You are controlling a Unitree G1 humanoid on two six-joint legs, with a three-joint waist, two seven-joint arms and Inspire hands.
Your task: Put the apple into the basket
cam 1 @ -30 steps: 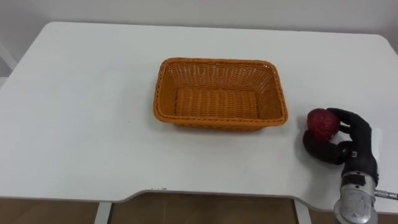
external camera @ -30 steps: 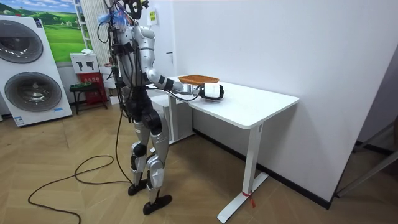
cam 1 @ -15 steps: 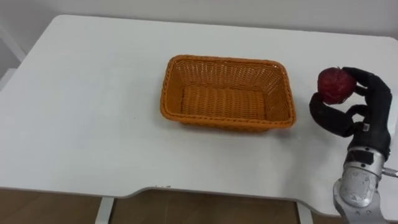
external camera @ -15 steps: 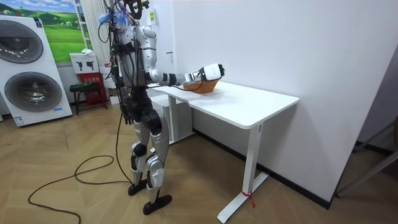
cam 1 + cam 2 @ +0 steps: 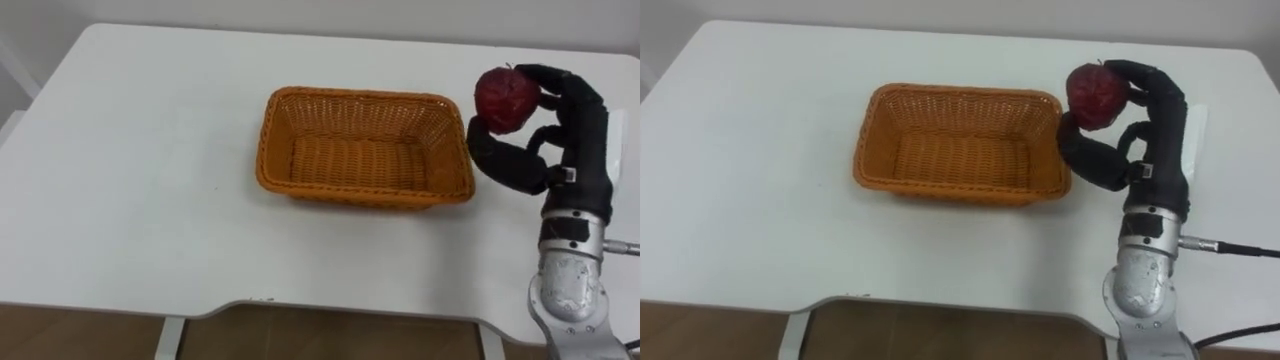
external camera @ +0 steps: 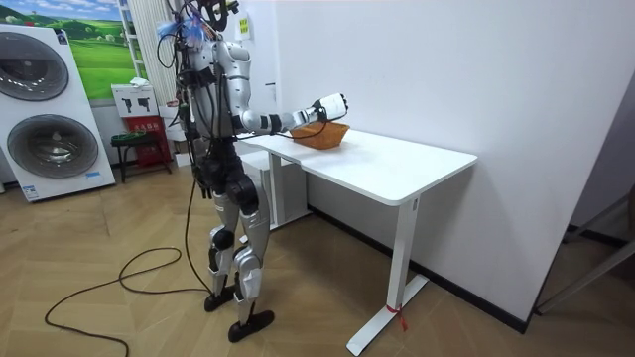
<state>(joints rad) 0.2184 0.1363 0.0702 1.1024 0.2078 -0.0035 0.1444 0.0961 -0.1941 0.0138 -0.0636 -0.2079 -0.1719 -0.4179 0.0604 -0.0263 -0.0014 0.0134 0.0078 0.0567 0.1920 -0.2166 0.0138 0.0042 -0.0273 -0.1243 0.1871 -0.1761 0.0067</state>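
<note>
While the apple (image 5: 506, 97) is hanging clear of the table (image 5: 150, 150) — just beside the right end of the wicker basket (image 5: 365, 96), not yet over it — the right hand (image 5: 562, 128) is clasping it between curled fingers and thumb. The pick is looking complete; the placing is remaining. The apple is showing dark red, round, its short stem pointing up.

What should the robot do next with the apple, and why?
Probably carry it a little to the left. The right hand is curled round the apple, held up just outside the right rim of the basket, not yet over the empty inside. Once above the middle, it could lower and let go.
</note>
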